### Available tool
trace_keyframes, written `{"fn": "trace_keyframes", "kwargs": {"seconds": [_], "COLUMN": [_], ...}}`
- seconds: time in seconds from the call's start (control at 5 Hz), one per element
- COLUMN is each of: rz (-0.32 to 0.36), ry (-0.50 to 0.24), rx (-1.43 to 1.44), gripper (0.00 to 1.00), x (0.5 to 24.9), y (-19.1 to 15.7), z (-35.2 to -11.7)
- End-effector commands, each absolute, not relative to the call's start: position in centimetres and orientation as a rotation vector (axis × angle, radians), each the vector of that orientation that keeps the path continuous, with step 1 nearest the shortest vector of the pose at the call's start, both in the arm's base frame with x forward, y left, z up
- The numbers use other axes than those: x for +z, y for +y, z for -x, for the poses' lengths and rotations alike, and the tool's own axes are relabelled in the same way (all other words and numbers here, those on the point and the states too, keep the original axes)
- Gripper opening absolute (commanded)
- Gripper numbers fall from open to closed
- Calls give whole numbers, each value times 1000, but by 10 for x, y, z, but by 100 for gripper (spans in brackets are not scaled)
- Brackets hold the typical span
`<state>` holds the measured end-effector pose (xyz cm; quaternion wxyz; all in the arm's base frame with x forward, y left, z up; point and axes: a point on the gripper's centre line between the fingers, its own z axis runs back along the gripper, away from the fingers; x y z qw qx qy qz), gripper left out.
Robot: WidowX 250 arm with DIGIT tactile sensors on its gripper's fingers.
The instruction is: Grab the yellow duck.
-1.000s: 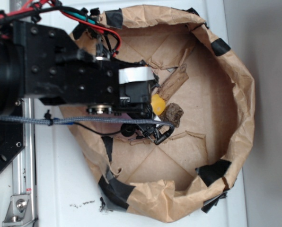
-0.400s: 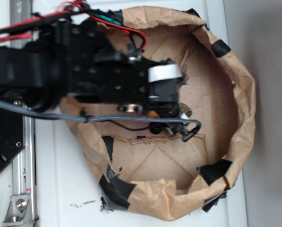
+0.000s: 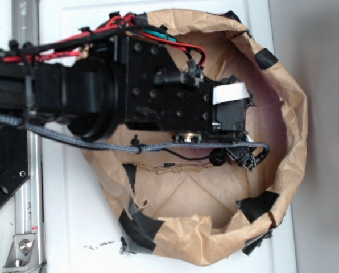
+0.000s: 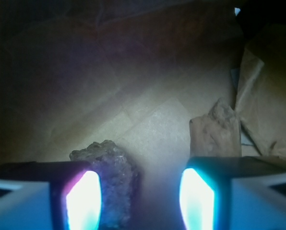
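Observation:
The yellow duck is hidden in both views. From the exterior camera, my black arm reaches from the left over the brown paper bowl (image 3: 292, 119), and the gripper (image 3: 235, 122) hangs low over the right half of its floor, covering what lies beneath. In the wrist view the gripper (image 4: 140, 194) is open, its two glowing fingers wide apart. A dark brown rock-like lump (image 4: 112, 165) lies on the floor just inside the left finger (image 4: 83, 201). Past the right finger, a tan bark-like strip (image 4: 216, 130) stands apart from it.
Crumpled paper wall (image 4: 270, 91) rises at the right of the wrist view. Black tape patches (image 3: 259, 206) hold the bowl's rim. A grey braided cable (image 3: 101, 142) and red wires (image 3: 61, 48) trail along the arm. A metal rail (image 3: 27, 210) runs down the left.
The arm has swept to the right across the bowl. The yellow duck and the dark lump, seen beside the gripper a second ago, are now covered by the arm in the exterior view.

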<state>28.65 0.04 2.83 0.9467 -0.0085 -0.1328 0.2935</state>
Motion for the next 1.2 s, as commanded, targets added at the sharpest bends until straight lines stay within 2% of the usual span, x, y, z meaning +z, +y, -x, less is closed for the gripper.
{"fn": "trace_keyframes", "kwargs": {"seconds": [0.0,0.2,0.6,1.0], "rz": [33,61,73,61], "ry": [-302,-346,-324,-239], "rx": [581,614,613,591], "gripper": [100,100,100,100], "x": [70,101,104,54], "y": [3,9,7,4], "z": [-253,-255,-249,-248]}}
